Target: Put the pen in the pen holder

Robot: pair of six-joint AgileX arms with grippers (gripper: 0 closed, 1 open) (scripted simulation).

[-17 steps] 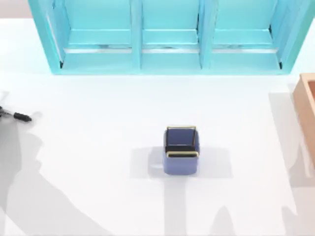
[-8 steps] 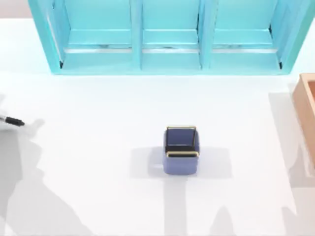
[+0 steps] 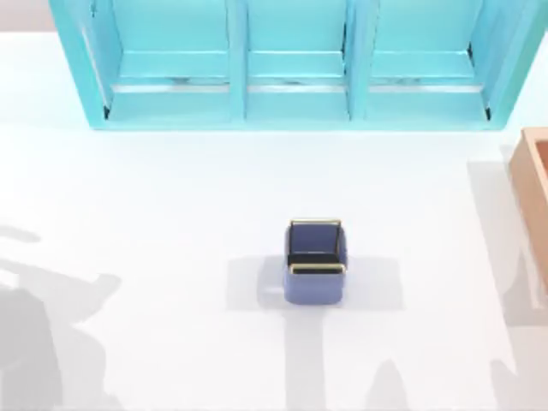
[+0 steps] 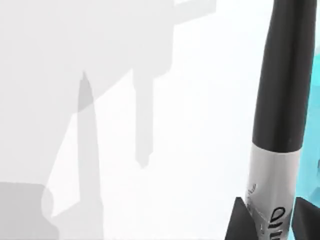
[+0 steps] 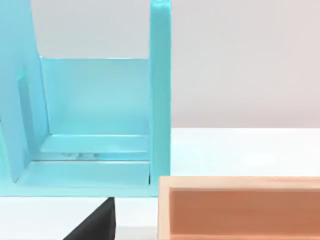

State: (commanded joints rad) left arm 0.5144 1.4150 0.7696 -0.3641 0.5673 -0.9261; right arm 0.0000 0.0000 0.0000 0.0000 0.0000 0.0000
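1. Left gripper fingers clamped w/ pen between them, above bare white table
2. Pen holder upright mid-table, well apart from turquoise shelf
3. Right gripper: can't tell

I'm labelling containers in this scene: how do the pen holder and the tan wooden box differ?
Colour: the pen holder is dark blue with thin gold rim edges, while the wooden box is plain tan.
Place: the pen holder stands near the table's middle, while the wooden box sits at the right edge, cut off by the frame.
Size: the pen holder looks clearly smaller than the box.
Both are open-topped and straight-walled.
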